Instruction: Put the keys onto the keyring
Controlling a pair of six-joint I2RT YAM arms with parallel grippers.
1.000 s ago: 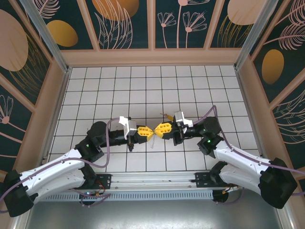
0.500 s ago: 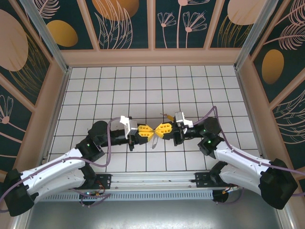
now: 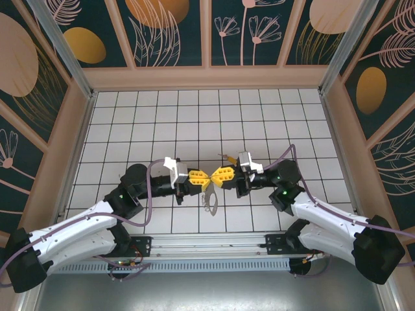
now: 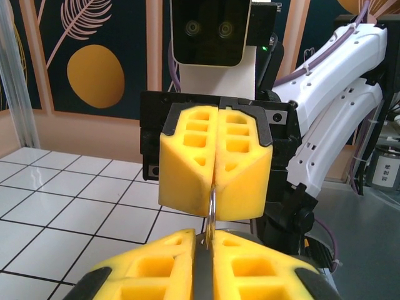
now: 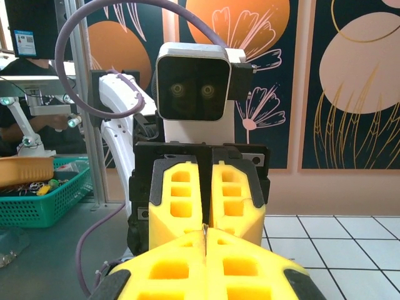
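Elsewhere, green basket [image 5: 59, 199] holds small bits, perhaps clips; keyring [image 3: 209, 197] hangs below fingers [image 3: 223, 174].

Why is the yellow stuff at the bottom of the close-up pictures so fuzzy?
Left wrist view: the left hand sits right against the lens, so it looks soft, while the right hand facing it is sharp. Right wrist view: the same, with the right hand soft at the bottom. Top view: even light, no glare on the tiles, the keys tiny.

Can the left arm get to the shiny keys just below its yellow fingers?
Probably yes. The keys hang in the air just below where the two grippers meet, with nothing in between.
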